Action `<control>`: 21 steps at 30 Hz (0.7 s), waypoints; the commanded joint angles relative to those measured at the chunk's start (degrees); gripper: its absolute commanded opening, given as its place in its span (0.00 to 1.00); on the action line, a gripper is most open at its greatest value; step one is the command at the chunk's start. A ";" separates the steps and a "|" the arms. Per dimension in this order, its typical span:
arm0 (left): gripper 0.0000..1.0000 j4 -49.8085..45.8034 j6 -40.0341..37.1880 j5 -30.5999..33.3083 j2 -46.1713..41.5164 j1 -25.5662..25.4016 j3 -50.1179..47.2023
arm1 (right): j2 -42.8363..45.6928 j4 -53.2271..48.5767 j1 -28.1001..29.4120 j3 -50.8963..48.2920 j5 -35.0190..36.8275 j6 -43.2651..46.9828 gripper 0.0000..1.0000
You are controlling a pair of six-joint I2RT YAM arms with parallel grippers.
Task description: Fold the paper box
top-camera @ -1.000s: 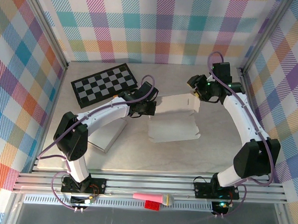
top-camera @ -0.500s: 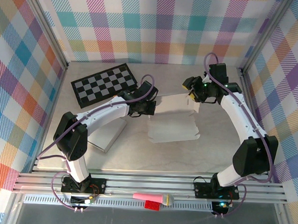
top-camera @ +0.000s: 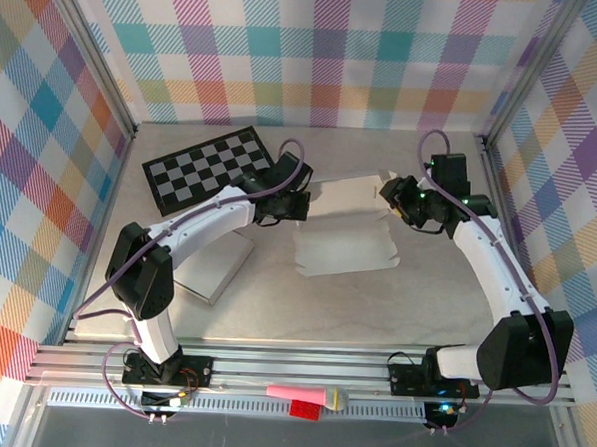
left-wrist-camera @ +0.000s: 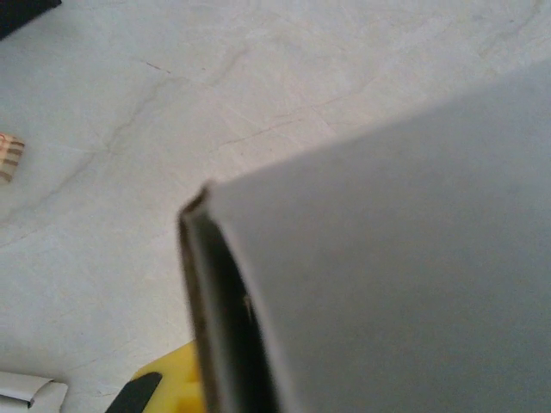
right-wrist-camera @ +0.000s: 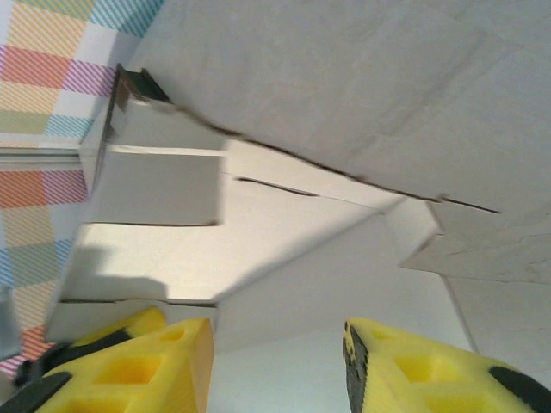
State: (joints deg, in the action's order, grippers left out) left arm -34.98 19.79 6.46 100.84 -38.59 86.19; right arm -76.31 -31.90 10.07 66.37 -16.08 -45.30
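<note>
Bright pastel plaid walls (top-camera: 317, 54) close in three sides, pale marbled tabletop (top-camera: 344, 306) evenly lit, aluminium rails (top-camera: 301, 369) across the near edge.

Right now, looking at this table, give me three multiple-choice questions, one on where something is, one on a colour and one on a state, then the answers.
1. Where does the black-and-white chequered board lie?
A) at the far left of the pale table
B) at the near right
C) on top of the box

2. What colour are the right end effector's fingers?
A) red
B) blue
C) yellow

3. How do the right end effector's jaws stand?
A) shut on the chequered board
B) apart, facing the white cardboard paper box
C) shut on a cup

Answers:
1 A: the top view shows it near the far left corner.
2 C: the right wrist view shows yellow.
3 B: a gap shows between them, with the box's panel beyond.
</note>
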 commanded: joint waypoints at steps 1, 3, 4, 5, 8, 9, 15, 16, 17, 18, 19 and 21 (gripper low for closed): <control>0.00 -1.41 -1.16 -0.91 -0.68 0.62 2.65 | 0.54 3.11 -0.30 -3.26 1.28 2.72 0.44; 0.00 -1.49 -1.25 -0.93 -0.51 0.71 3.13 | -0.57 3.77 -0.65 -3.95 1.33 3.55 0.43; 0.00 -1.57 -1.25 -1.17 -0.42 0.71 3.34 | -1.44 4.16 -0.87 -4.14 1.27 3.97 0.42; 0.00 -1.71 -1.34 -1.20 -0.31 0.71 3.59 | -2.23 4.49 -1.07 -4.10 1.27 4.25 0.41; 0.00 -1.82 -1.42 -1.58 -0.23 0.72 3.93 | -4.38 6.26 -1.79 -3.35 1.65 4.95 0.41; 0.00 -1.84 -1.42 -1.60 -0.32 0.71 3.81 | -4.83 7.16 -2.04 -3.27 1.83 5.24 0.41; 0.00 -1.89 -1.60 -1.88 -0.40 0.71 3.95 | -8.22 9.38 -2.42 -2.43 2.28 6.81 0.41; 0.00 -1.91 -1.61 -1.93 -0.40 0.71 3.93 | -8.40 10.43 -2.55 -2.87 2.10 6.82 0.40; 0.00 -1.93 -1.64 -2.05 -0.40 0.71 3.91 | -8.48 11.23 -2.60 -3.07 1.79 6.61 0.38; 0.00 -1.92 -1.60 -2.12 -0.39 0.73 3.91 | -8.65 11.88 -2.60 -3.10 1.35 6.08 0.37; 0.00 -1.95 -1.62 -2.21 -0.35 0.71 3.98 | -8.97 12.47 -2.62 -3.09 0.38 5.42 0.36; 0.00 -1.91 -1.60 -2.41 -0.16 0.71 3.93 | -9.12 13.60 -2.59 -3.17 -1.15 3.55 0.33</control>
State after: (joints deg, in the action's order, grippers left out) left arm -35.97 18.76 5.34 100.84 -38.11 88.12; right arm -84.95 -22.15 7.81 62.48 -14.81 -40.45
